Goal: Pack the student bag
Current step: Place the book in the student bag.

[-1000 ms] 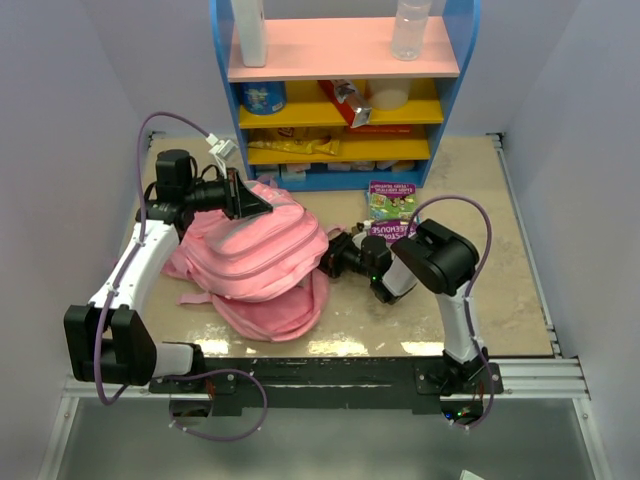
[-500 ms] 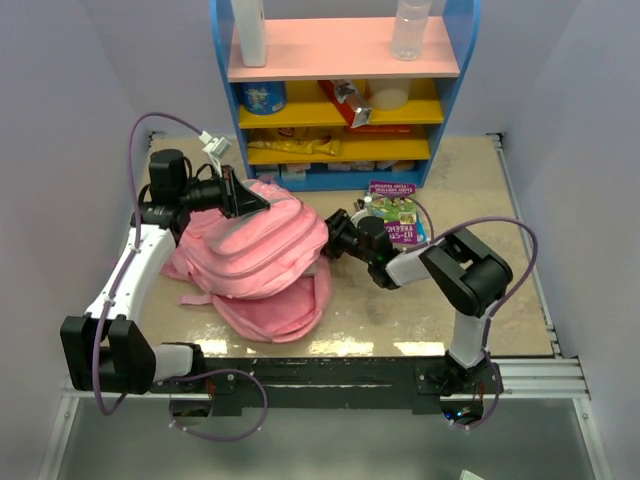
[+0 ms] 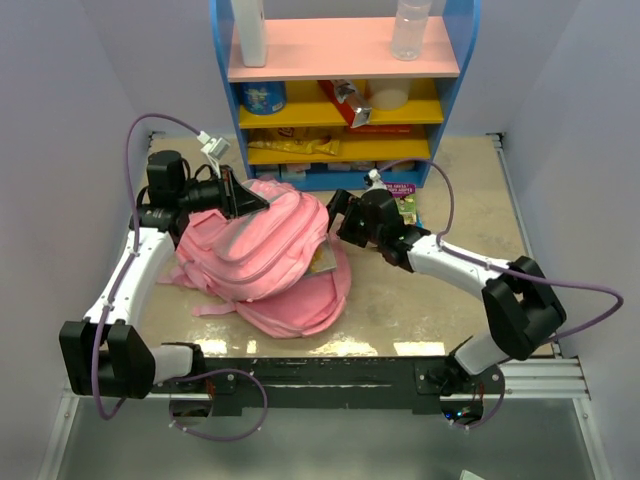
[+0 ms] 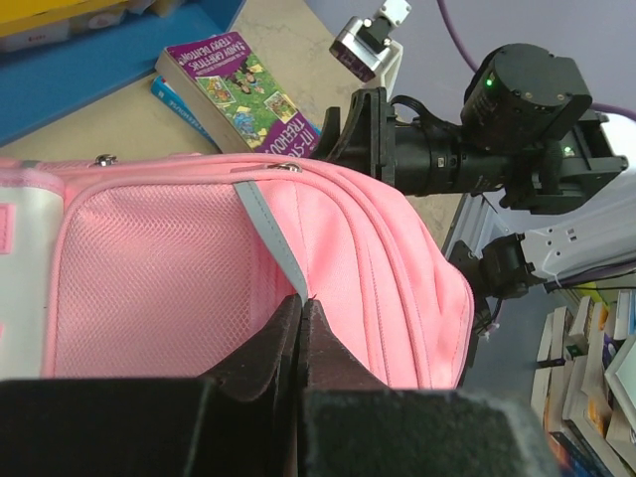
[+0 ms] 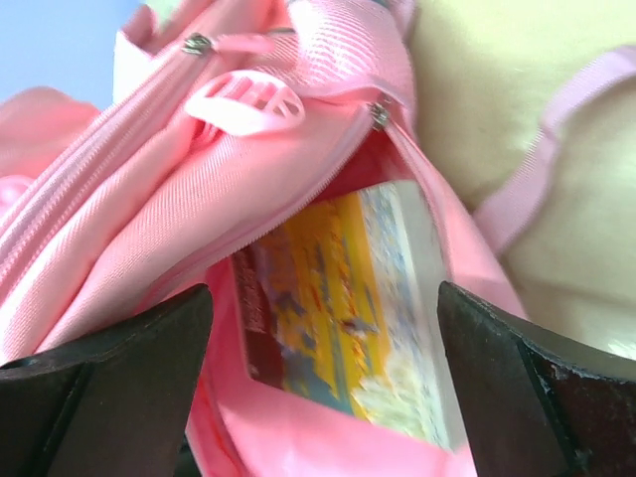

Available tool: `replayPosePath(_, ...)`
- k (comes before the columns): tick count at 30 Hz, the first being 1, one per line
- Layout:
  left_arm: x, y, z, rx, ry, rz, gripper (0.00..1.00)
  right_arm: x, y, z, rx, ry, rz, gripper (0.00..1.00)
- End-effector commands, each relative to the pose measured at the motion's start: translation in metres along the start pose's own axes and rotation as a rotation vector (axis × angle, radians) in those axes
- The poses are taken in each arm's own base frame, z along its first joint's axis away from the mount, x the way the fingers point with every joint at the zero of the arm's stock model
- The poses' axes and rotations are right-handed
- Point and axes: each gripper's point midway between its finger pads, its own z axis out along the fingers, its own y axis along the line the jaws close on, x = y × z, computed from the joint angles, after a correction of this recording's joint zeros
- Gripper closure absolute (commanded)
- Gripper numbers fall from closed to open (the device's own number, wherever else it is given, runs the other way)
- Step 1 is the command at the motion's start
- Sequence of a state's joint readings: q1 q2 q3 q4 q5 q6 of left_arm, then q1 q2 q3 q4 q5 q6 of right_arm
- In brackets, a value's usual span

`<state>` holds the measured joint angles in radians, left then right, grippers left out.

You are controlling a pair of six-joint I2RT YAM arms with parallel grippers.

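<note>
While the left gripper (image 4: 303, 303) clamped the soft, floppy student bag (image 3: 262, 252) mid-frame, the right gripper (image 3: 340, 222) gaped empty; the zip edge (image 5: 288, 177) looked the surest hold.

1 student bag (image 3: 265, 245), pink. 2 grippers: left gripper (image 3: 258, 204), right gripper (image 3: 336, 218). 2 bks clearly seen: yellow book (image 5: 343, 308) in bag mouth, purple book (image 4: 243, 89) outside. 1 shelf unit (image 3: 340, 48). 2 btls up top: white bottle (image 3: 251, 30), clear bottle (image 3: 411, 28). 1 blue tin (image 3: 264, 97).

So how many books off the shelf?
2 sure: a yellow book inside the open student bag, a purple book on the table by the shelf. A blue edge under the purple one may be a third.
</note>
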<state>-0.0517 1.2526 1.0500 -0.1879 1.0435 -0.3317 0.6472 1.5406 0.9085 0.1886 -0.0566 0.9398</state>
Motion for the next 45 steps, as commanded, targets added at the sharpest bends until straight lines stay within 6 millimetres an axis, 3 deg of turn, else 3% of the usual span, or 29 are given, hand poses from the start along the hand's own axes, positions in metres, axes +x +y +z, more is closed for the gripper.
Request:
replayPosePath(1,-0.026,-0.025,-0.009,0.059,-0.066,0.119,1.00,-0.015,0.008,-0.023,0.072,0.001,-0.113,0.02)
replayPosePath(2,-0.026,-0.025,-0.009,0.056,-0.067,0.122,1.00,-0.018,0.001,-0.027,0.113,-0.008,-0.112,0.06)
replayPosePath(3,-0.027,-0.024,-0.009,0.056,-0.067,0.124,1.00,-0.020,-0.019,-0.035,0.209,-0.022,-0.105,0.10)
replayPosePath(7,-0.025,-0.023,-0.009,0.051,-0.066,0.124,1.00,-0.040,-0.044,-0.064,0.316,-0.099,-0.080,0.34)
replayPosePath(8,-0.024,-0.022,-0.009,0.050,-0.064,0.122,1.00,-0.052,-0.056,-0.076,0.334,-0.143,-0.056,0.53)
replayPosePath(11,-0.022,-0.022,-0.009,0.055,-0.058,0.114,1.00,-0.082,-0.090,-0.100,0.416,-0.253,-0.022,0.82)
replayPosePath(13,-0.021,-0.022,-0.009,0.056,-0.057,0.113,1.00,-0.092,-0.111,-0.109,0.484,-0.274,-0.012,0.80)
replayPosePath(14,-0.021,-0.023,-0.009,0.058,-0.058,0.118,1.00,-0.102,-0.123,-0.113,0.522,-0.288,-0.006,0.60)
replayPosePath(17,-0.020,-0.023,-0.010,0.059,-0.055,0.117,1.00,-0.104,-0.142,-0.111,0.533,-0.263,0.023,0.28)
replayPosePath(20,-0.020,-0.024,-0.010,0.061,-0.053,0.118,1.00,-0.093,-0.163,-0.104,0.546,-0.221,0.082,0.17)
replayPosePath(23,-0.019,-0.023,-0.010,0.062,-0.051,0.121,1.00,-0.073,-0.180,-0.097,0.534,-0.158,0.142,0.15)
replayPosePath(25,-0.019,-0.023,-0.010,0.061,-0.049,0.125,1.00,-0.063,-0.181,-0.093,0.487,-0.139,0.168,0.15)
replayPosePath(27,-0.018,-0.023,-0.010,0.059,-0.048,0.122,1.00,-0.063,-0.167,-0.088,0.396,-0.133,0.166,0.18)
replayPosePath(29,-0.019,-0.022,-0.010,0.059,-0.048,0.122,1.00,-0.053,-0.152,-0.089,0.306,-0.130,0.178,0.31)
replayPosePath(30,-0.020,-0.022,-0.010,0.059,-0.051,0.124,1.00,-0.058,-0.139,-0.088,0.242,-0.157,0.172,0.38)
replayPosePath(31,-0.020,-0.022,-0.009,0.059,-0.052,0.121,1.00,-0.054,-0.131,-0.090,0.209,-0.162,0.182,0.55)
replayPosePath(33,-0.021,-0.022,-0.009,0.060,-0.056,0.123,1.00,-0.050,-0.122,-0.087,0.192,-0.164,0.173,0.77)
replayPosePath(34,-0.022,-0.022,-0.008,0.061,-0.057,0.115,1.00,-0.040,-0.108,-0.079,0.175,-0.132,0.153,0.94)
replayPosePath(35,-0.021,-0.021,-0.008,0.063,-0.057,0.112,1.00,-0.035,-0.103,-0.075,0.177,-0.120,0.141,1.00)
replayPosePath(37,-0.024,-0.022,-0.008,0.068,-0.061,0.109,1.00,-0.026,-0.080,-0.066,0.144,-0.124,0.112,1.00)
replayPosePath(40,-0.026,-0.025,-0.008,0.072,-0.064,0.116,1.00,-0.013,-0.068,-0.046,0.136,-0.092,0.105,1.00)
replayPosePath(45,-0.028,-0.027,-0.009,0.073,-0.063,0.118,1.00,0.012,-0.069,-0.014,0.146,-0.027,0.112,1.00)
